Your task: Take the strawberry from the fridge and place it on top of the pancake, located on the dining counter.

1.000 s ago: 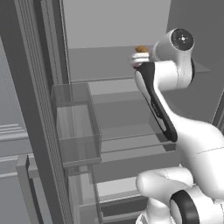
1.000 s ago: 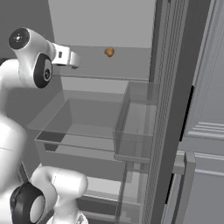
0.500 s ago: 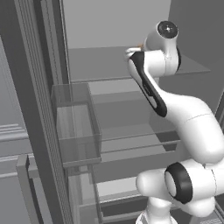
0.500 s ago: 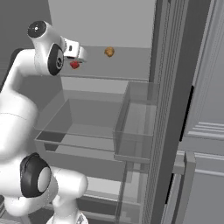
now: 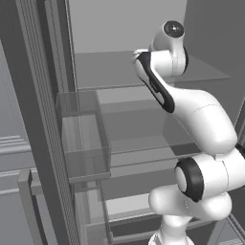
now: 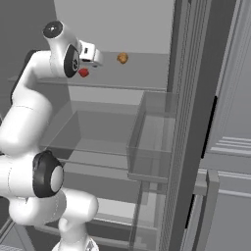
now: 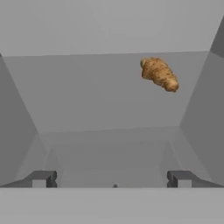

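The strawberry (image 6: 84,72), a tiny red fruit, lies on the upper glass shelf of the fridge (image 6: 128,27). My gripper (image 6: 97,58) hovers just above it and a little beyond it, pointing at the fridge's back wall. In the hand view the gripper (image 7: 111,179) is open, its two dark fingertips (image 7: 42,178) wide apart with nothing between them. A tan-orange lumpy food item (image 7: 159,74) sits further back on the same shelf (image 6: 122,58), ahead and to the right of the fingers. The pancake and the dining counter are out of view.
My arm (image 5: 165,91) reaches up into the fridge over a lower glass shelf (image 5: 143,143). Clear door bins hang on the open doors at either side (image 5: 83,139) (image 6: 152,139). The dark door edge (image 6: 188,112) stands close on the right.
The arm has straightened upward and the hand has slid slightly deeper over the upper shelf. The strawberry, hidden a second ago, now shows below the hand. The jaws stay open.
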Motion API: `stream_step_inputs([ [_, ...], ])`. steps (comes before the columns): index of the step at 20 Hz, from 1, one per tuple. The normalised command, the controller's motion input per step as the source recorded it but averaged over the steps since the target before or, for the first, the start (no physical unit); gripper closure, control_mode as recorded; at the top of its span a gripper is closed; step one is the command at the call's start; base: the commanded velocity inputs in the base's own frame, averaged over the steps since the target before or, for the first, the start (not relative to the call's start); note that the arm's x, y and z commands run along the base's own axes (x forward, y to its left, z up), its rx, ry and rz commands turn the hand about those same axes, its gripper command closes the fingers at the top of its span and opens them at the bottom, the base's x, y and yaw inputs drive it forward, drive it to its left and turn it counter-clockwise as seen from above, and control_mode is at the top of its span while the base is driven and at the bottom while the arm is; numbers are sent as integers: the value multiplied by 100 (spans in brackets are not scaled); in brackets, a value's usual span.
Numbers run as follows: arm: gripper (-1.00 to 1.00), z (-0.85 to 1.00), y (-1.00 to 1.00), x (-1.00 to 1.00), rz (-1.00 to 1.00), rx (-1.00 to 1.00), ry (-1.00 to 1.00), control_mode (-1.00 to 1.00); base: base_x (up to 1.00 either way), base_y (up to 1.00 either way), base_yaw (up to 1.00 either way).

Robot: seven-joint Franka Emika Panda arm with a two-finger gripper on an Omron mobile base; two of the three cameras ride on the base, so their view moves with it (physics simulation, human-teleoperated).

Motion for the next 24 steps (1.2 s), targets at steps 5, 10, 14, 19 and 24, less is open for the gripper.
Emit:
stream_step_inputs([
  [5, -100, -22, 18, 20, 0, 2, 2, -100, 0, 0, 0],
  [10, -100, -5, 6, 1, 0, 2, 0, -100, 0, 0, 0],
  [14, -100, -9, 0, 4, 0, 0, 5, -100, 0, 0, 0],
  [19, -100, -27, -2, 0, -1, 0, 10, -100, 0, 0, 0],
  [24, -100, -19, -1, 0, 0, 0, 9, -100, 0, 0, 0],
])
